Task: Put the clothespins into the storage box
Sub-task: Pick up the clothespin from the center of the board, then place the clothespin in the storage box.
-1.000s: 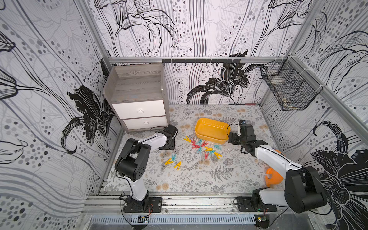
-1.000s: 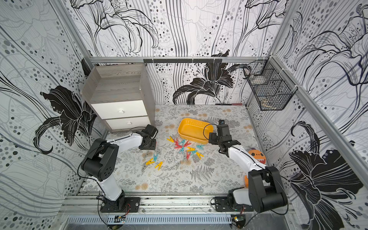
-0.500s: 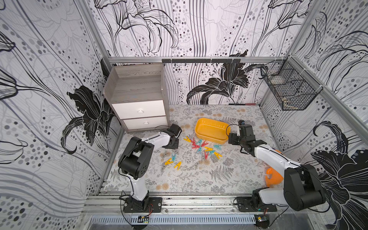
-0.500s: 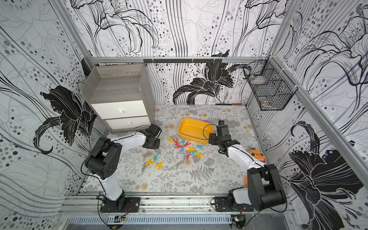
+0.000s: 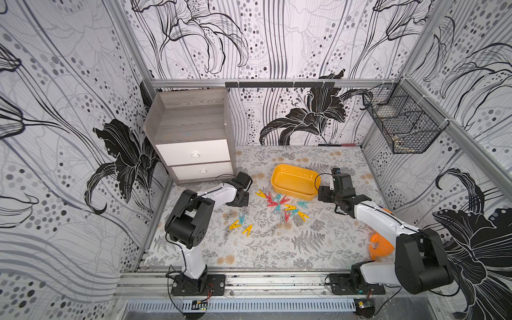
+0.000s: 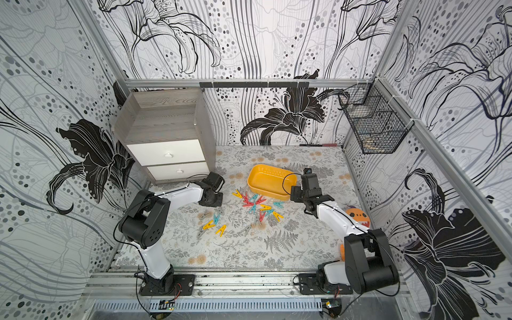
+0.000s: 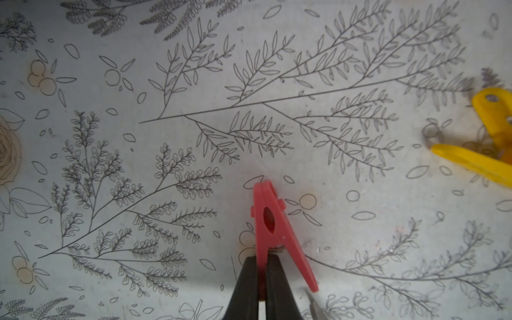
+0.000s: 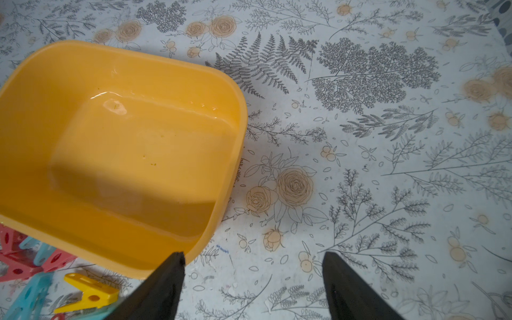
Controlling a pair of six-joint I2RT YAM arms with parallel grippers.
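Observation:
My left gripper (image 7: 261,259) is shut on one leg of a red-pink clothespin (image 7: 267,219), low over the tablecloth in front of the cabinet. Its fingers are hidden under the wrist (image 5: 240,198) in both top views. A yellow clothespin (image 7: 471,162) lies further off in the left wrist view. Several clothespins (image 5: 273,204) (image 6: 250,204) in yellow, red-pink, teal and grey are scattered mid-table. The yellow-orange storage box (image 5: 293,181) (image 6: 270,180) (image 8: 138,155) stands behind them, nothing in it. My right gripper (image 8: 253,255) (image 5: 322,194) is open at the box's near right corner and holds nothing.
A grey wood cabinet (image 5: 191,133) with white drawers stands at the back left. A black wire basket (image 5: 401,127) hangs on the right wall. An orange toy (image 5: 381,245) lies by the right arm's base. More clothespins (image 8: 88,293) lie beside the box.
The left gripper has moved slightly right toward the pins and closed on the red-pink clothespin. The right arm has barely moved.

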